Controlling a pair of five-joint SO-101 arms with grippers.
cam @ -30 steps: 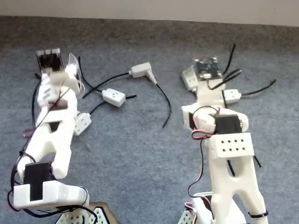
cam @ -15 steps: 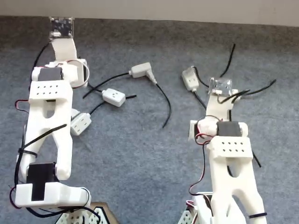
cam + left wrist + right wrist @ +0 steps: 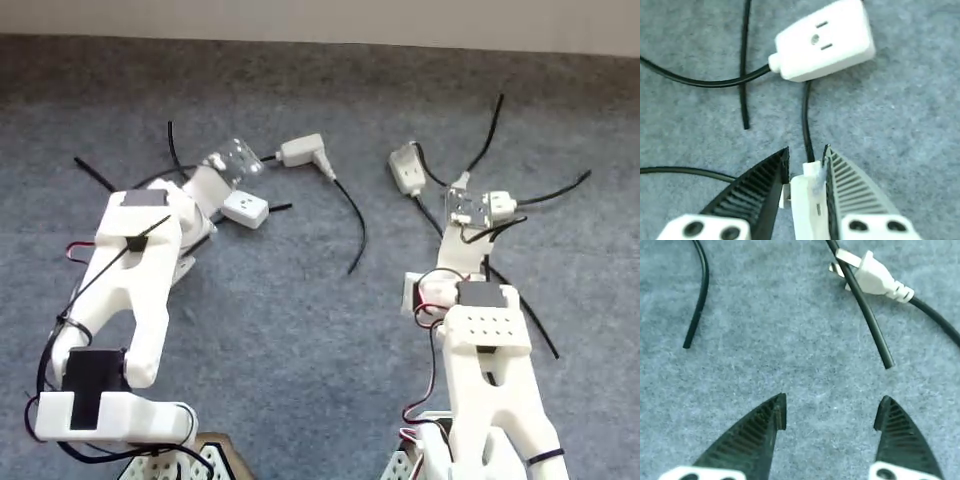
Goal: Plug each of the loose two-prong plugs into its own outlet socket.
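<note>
My left gripper is part open over a white outlet socket, whose black cord runs forward over the carpet. Just ahead lies another white outlet socket, face up. From above, that gripper hovers just behind the socket. My right gripper is open over bare carpet, nothing between its fingers. A white two-prong plug lies beyond it, with a black cable crossing its prongs. In the high view the right gripper sits beside a white connector.
A white angled adapter lies at the back centre and another white plug to its right. Loose black cables trail across the grey carpet. A white piece peeks out under the left arm.
The left arm swung from the far back left corner in toward the middle socket. The right arm drew back slightly and its gripper tilted down over the carpet.
</note>
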